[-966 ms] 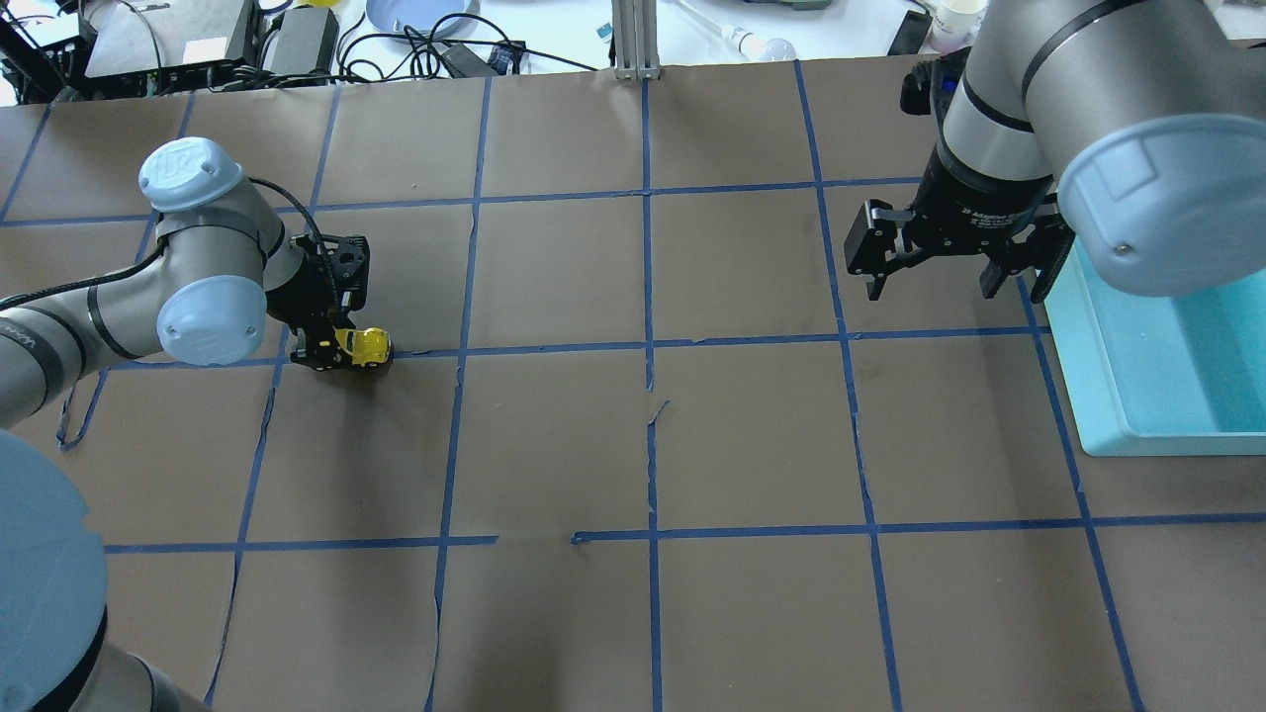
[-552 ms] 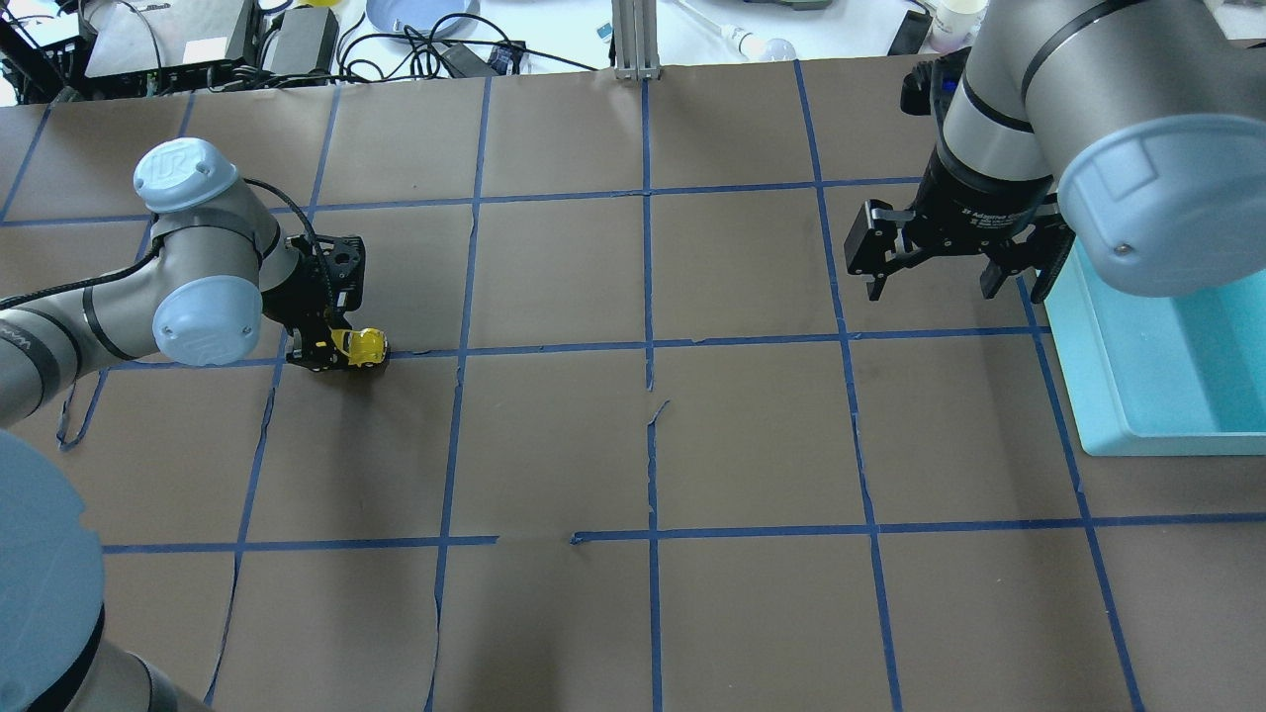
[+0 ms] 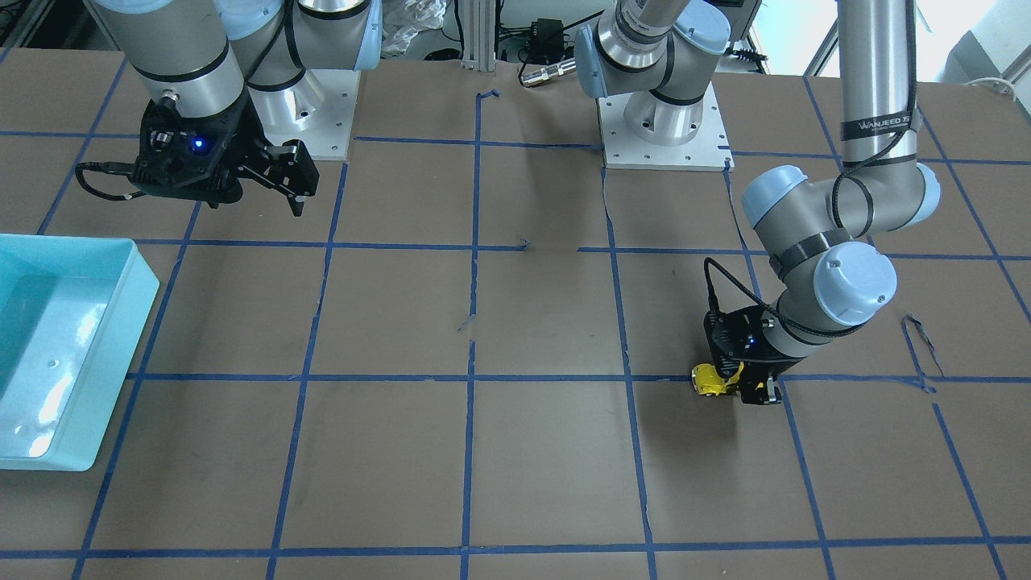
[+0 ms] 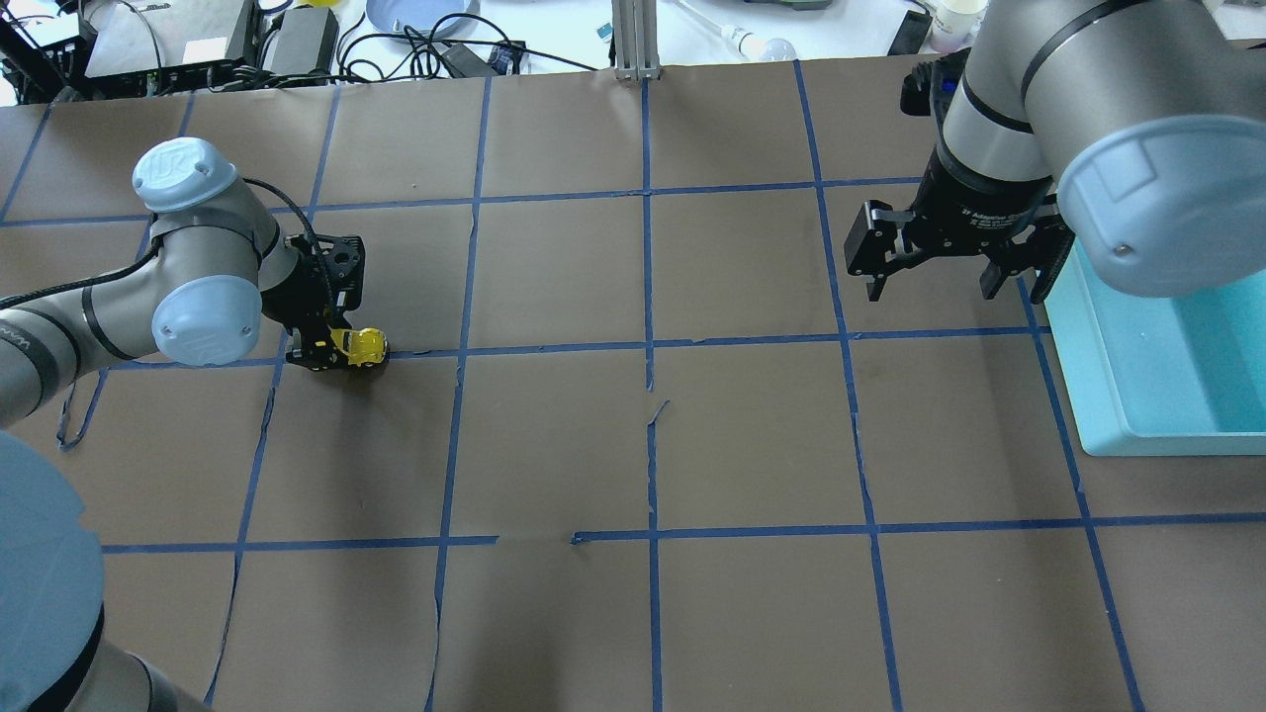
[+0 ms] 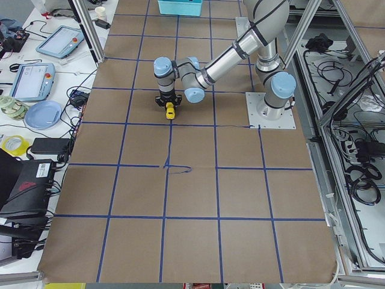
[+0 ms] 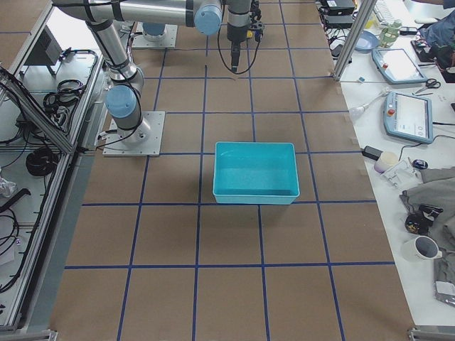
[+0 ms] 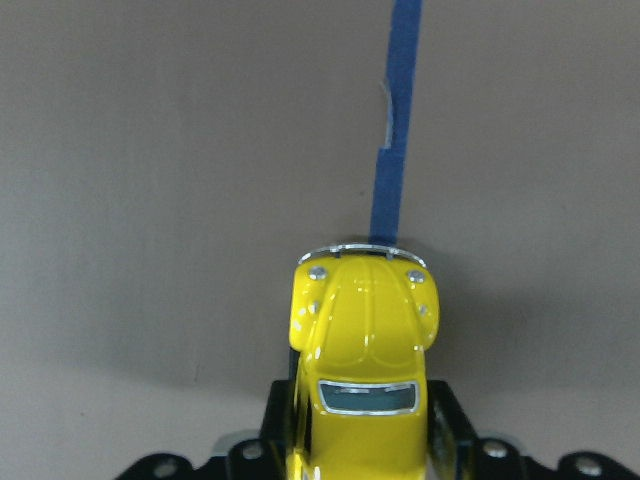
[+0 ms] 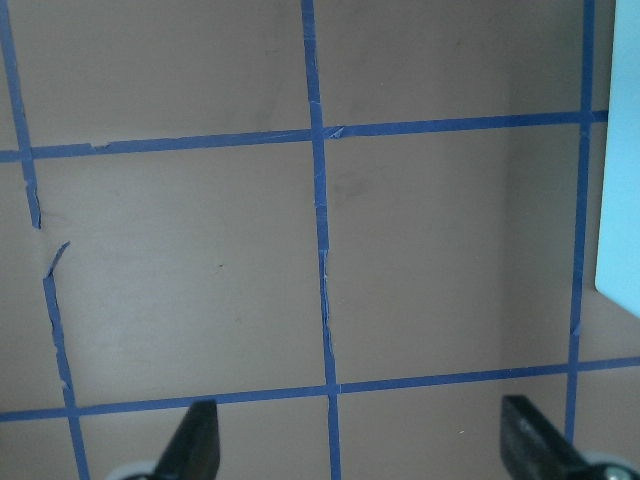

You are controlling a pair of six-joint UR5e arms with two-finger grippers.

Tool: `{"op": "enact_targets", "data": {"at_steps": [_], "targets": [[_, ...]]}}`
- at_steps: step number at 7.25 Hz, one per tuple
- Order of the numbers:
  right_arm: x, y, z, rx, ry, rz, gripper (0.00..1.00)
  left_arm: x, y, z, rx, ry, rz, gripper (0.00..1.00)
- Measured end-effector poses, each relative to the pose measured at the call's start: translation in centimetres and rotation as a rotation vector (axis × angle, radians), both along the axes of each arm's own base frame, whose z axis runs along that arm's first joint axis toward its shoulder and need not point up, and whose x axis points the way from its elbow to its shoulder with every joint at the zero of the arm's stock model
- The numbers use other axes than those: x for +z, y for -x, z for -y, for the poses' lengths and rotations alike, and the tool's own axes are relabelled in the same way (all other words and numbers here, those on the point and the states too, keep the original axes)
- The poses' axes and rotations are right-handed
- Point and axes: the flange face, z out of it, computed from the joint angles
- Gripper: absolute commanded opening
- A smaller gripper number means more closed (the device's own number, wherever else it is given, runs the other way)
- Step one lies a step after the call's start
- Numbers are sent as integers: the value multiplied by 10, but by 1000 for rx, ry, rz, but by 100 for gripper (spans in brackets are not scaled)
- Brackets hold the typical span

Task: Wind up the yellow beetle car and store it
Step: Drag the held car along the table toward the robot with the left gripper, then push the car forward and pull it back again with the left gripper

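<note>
Car: yellow beetle car (image 7: pixel 365 350), glossy, dark windscreen.
Pose: upright, rear clamped between jaws, nose at blue tape line (image 7: pixel 400 120).

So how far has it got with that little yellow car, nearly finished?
Early on. Done: the left gripper is shut on the yellow beetle car. In hand: it holds the car low on a blue tape line, apparently for winding. Left: storing it; the teal bin sits empty beside the open right gripper.
</note>
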Motion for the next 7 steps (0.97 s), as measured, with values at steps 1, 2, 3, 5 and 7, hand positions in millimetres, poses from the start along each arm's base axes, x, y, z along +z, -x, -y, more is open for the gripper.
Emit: {"op": "enact_targets", "data": {"at_steps": [1, 2, 3, 5, 7], "targets": [[0, 0, 0, 1, 0, 0, 100, 0, -2, 0, -20, 0, -1, 52], [0, 0, 0, 1, 0, 0, 100, 0, -8, 0, -26, 0, -2, 52], [0, 0, 0, 1, 0, 0, 100, -1, -17, -2, -24, -1, -5, 52], [0, 0, 0, 0, 0, 0, 100, -2, -33, -4, -15, 2, -7, 52], [0, 0, 0, 0, 0, 0, 100, -1, -53, -7, -12, 7, -9, 52]]}}
